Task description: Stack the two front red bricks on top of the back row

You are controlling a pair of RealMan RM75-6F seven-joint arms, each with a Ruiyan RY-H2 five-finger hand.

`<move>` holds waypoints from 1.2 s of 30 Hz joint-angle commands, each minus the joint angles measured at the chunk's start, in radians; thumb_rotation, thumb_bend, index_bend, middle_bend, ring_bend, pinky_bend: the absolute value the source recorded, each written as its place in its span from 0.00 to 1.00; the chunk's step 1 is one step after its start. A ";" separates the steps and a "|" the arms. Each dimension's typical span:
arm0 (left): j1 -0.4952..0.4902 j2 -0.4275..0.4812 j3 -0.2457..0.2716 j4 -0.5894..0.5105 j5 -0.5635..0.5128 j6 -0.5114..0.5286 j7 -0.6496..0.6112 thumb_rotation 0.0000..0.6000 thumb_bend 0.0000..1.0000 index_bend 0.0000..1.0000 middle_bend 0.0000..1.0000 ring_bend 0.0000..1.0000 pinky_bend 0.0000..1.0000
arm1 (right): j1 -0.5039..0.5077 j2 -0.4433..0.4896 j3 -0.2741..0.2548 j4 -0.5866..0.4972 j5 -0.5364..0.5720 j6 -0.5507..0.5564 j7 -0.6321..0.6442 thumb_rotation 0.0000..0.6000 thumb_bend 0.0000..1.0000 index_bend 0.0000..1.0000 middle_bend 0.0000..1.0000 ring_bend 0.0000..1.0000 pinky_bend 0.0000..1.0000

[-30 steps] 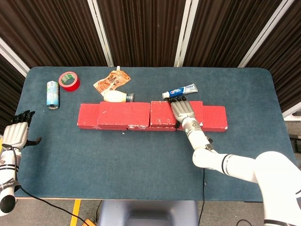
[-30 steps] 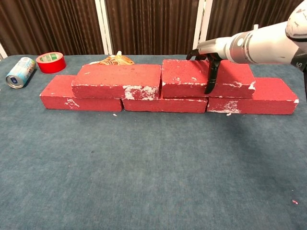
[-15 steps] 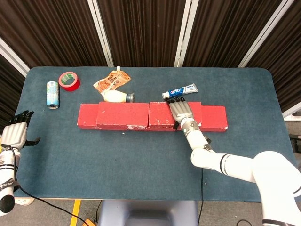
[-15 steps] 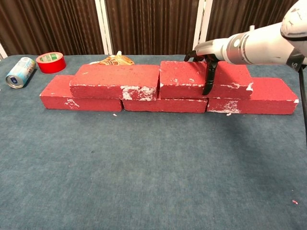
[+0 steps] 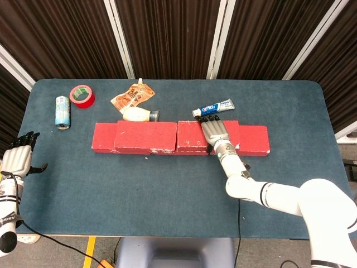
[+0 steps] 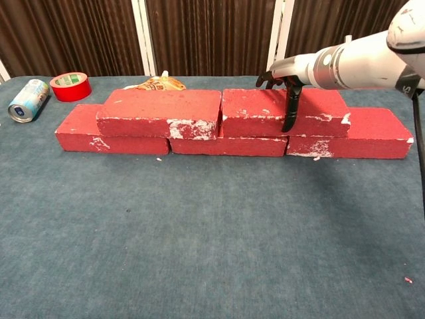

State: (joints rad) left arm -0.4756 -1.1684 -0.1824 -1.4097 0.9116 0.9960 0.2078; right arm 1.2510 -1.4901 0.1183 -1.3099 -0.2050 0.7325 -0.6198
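Since a second ago the right hand (image 5: 216,134) and the upper right brick (image 6: 285,111) under it have nudged slightly left, closing the seam against the upper left brick (image 6: 159,113); little else changed. Right hand lies palm-down across the top of the upper right brick, fingers over the far edge and thumb (image 6: 291,109) hooked down the front face, so it grips that brick. Both upper bricks sit on the back row (image 6: 232,145), which shows below and out past the hand on either side. Just beyond the fingertips: toothpaste tube (image 5: 213,107). Further to the hand's left: small bottle (image 5: 139,115), orange pouch (image 5: 131,96), red tape roll (image 5: 82,95), can (image 5: 62,111). Left hand (image 5: 17,158) is well away at the table (image 5: 167,195) edge, fingers loosely together, holding nothing.
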 commanded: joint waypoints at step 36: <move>-0.010 -0.017 0.001 -0.031 -0.016 0.002 0.026 1.00 0.26 0.00 0.00 0.00 0.02 | -0.215 0.357 -0.038 -0.332 -0.213 0.166 0.106 1.00 0.00 0.08 0.17 0.03 0.00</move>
State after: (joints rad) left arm -0.4851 -1.1844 -0.1814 -1.4411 0.8957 0.9986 0.2346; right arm 1.0389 -1.1354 0.0826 -1.6413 -0.4186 0.8955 -0.5121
